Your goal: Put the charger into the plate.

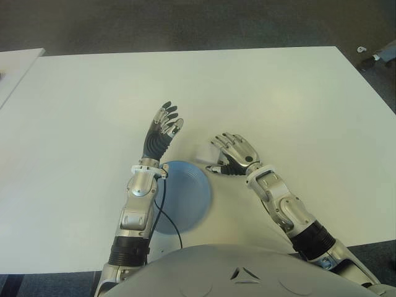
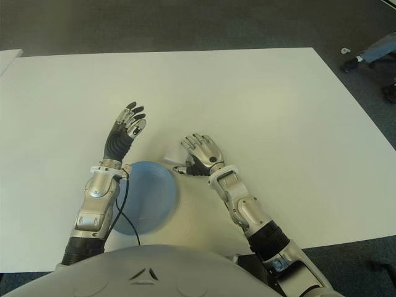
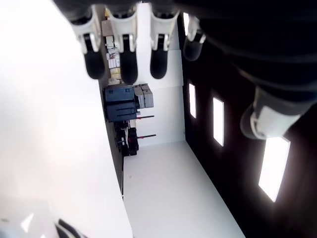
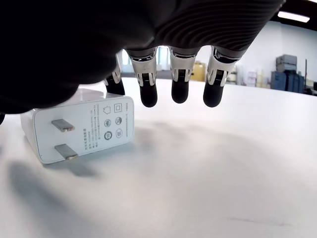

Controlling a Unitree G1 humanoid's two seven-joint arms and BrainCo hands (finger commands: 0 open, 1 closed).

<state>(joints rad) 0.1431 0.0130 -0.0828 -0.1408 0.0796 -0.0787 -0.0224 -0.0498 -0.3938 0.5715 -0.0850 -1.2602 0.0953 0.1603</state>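
You are at the reach-and-grasp step: your right hand (image 2: pixel 199 154) hovers over the charger (image 4: pixel 79 129), fingers extended and holding nothing. The charger lies on the counter (image 1: pixel 278 99) just beside the blue plate (image 1: pixel 185 192), on its far side. Next, close on it. Your left hand (image 1: pixel 162 130) is raised, fingers spread, above the plate's far rim.

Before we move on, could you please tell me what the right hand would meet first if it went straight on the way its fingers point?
Probably the charger. The right hand hangs open just above the table, fingers stretched over the charger, which lies beyond the plate. How much gap remains is unclear.
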